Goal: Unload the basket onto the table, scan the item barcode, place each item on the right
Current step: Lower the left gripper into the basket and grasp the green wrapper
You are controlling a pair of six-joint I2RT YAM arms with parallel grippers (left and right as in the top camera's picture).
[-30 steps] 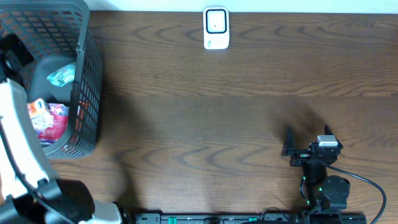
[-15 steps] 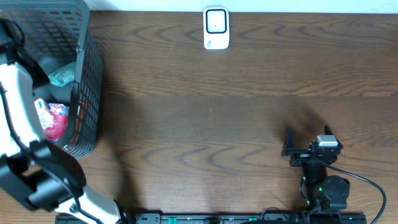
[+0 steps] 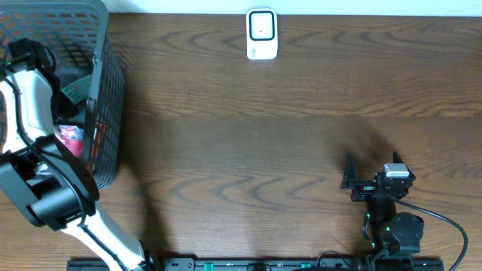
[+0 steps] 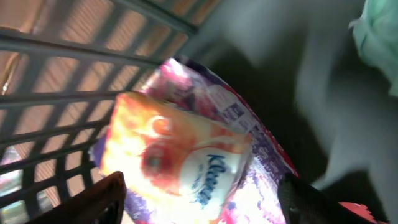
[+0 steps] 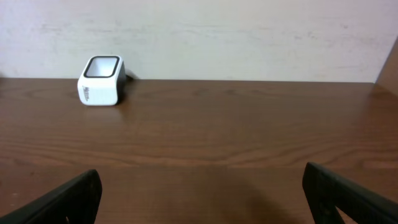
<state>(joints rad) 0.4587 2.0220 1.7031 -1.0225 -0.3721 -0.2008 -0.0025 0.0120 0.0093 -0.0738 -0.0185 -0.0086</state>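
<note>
The dark grey basket (image 3: pixel 105 90) stands at the table's left end. My left arm (image 3: pixel 30 98) reaches down into it. In the left wrist view an orange Kleenex tissue pack (image 4: pixel 180 155) lies on a purple-and-pink pack (image 4: pixel 261 162), blurred. My left gripper (image 4: pixel 205 199) stands open just above them, a dark fingertip on each side of the tissue pack. Nothing shows that it is lifted. A white barcode scanner (image 3: pixel 261 34) (image 5: pixel 101 81) stands at the table's far edge. My right gripper (image 3: pixel 373 165) (image 5: pixel 202 199) rests open and empty near the front right.
A pale green packet (image 3: pixel 75 89) (image 4: pixel 379 31) also lies in the basket, whose grid wall (image 4: pixel 62 74) is close on the left of the left wrist view. Brown wood tabletop (image 3: pixel 248 150) stretches between the basket, the scanner and the right arm.
My left arm has swung further over and down into the basket, now covering most of the packs inside. The right arm has not moved.
</note>
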